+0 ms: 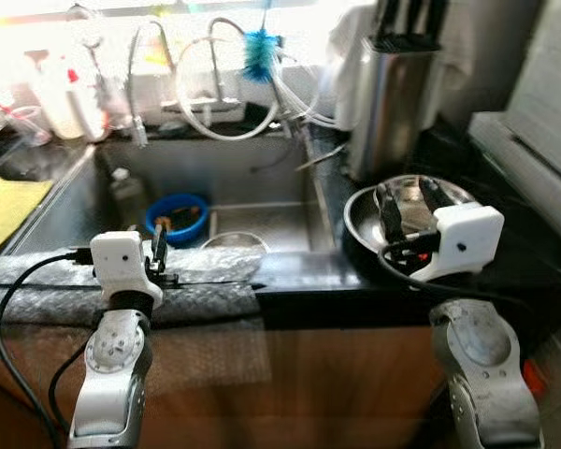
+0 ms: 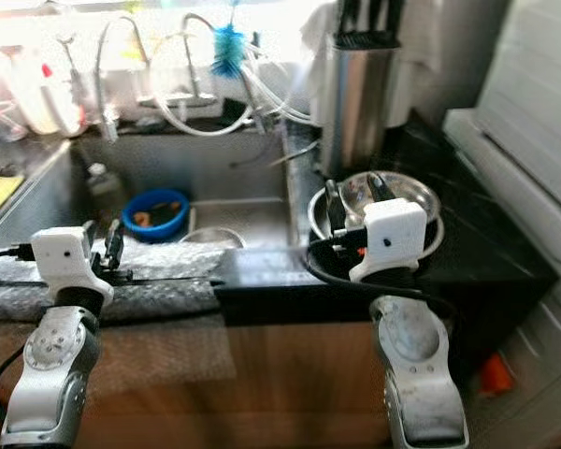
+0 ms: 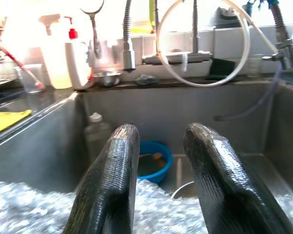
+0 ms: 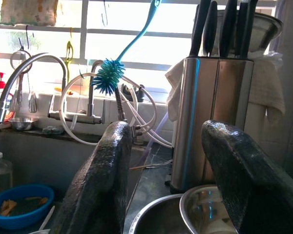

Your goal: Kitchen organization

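Observation:
A steel sink [image 1: 262, 192] lies before me, and a blue bowl [image 1: 179, 217] with scraps sits on its floor. On the black counter to the right rest nested metal bowls [image 1: 407, 210]. My right gripper [image 1: 408, 208] hovers open just above those bowls, empty; in its wrist view the bowls [image 4: 195, 212] lie below the fingers. At the sink's front edge, over a strip of bubble wrap [image 1: 206, 267], my left gripper [image 1: 156, 251] is held open and empty. Its wrist view looks past the fingers [image 3: 112, 180] toward the blue bowl [image 3: 154, 161].
A steel knife block [image 1: 393, 89] stands behind the bowls. Faucets and white hoses [image 1: 215, 84] with a blue bottle brush [image 1: 259, 51] line the sink's back. A clear bottle [image 1: 126, 192] stands in the sink. A yellow cloth [image 1: 5, 210] lies on the left counter.

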{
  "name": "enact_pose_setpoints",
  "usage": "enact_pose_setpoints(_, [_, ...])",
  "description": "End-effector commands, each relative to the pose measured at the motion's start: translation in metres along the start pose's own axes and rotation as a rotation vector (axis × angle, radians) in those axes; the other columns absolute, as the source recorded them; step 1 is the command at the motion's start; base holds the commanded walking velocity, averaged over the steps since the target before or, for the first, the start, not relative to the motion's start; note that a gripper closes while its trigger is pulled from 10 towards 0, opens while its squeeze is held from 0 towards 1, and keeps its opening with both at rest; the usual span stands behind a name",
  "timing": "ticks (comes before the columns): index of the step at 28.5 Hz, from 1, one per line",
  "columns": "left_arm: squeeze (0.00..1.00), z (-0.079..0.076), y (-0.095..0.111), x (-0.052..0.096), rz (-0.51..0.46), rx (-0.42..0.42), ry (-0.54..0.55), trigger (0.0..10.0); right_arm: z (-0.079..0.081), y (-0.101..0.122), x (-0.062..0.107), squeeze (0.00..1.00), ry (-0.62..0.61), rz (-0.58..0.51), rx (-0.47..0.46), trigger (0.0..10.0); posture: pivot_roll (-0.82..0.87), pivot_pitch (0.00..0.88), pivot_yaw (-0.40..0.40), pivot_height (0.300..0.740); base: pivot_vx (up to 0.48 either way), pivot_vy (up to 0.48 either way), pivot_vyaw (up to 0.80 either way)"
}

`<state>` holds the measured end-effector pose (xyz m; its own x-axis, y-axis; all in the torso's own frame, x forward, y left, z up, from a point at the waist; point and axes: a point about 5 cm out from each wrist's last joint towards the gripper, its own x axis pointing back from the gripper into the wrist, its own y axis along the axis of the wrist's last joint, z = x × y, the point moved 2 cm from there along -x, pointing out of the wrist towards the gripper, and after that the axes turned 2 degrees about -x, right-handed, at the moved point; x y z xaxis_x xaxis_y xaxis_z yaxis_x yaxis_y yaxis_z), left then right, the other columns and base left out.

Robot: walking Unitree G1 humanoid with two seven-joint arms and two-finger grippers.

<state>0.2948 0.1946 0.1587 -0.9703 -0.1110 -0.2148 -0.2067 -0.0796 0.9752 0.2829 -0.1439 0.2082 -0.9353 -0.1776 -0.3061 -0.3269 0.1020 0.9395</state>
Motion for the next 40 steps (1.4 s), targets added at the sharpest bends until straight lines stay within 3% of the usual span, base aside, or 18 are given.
enact_pose_setpoints(1, [0.00, -0.0020, -0.0003, -0.0028, 0.004, -0.011, -0.001, 10.0, 0.0010, 0.0011, -0.0012, 0.00, 0.011, -0.005, 0.012, 10.0, -0.10, 0.000, 0.052, 0.740, 0.240, 0.000, 0.79])
enact_pose_setpoints(5, [0.00, -0.0034, -0.0003, -0.0032, 0.003, -0.007, -0.005, 10.0, 0.0025, 0.0011, -0.0005, 0.00, 0.013, -0.006, 0.000, 10.0, -0.11, 0.000, 0.053, 0.740, 0.240, 0.000, 0.75])
enact_pose_setpoints(40, [0.00, -0.0061, 0.0000, -0.0050, -0.003, -0.009, -0.019, 10.0, 0.0024, 0.0006, -0.0016, 0.00, -0.001, -0.005, -0.018, 10.0, -0.11, 0.000, 0.058, 0.740, 0.205, 0.000, 0.00])
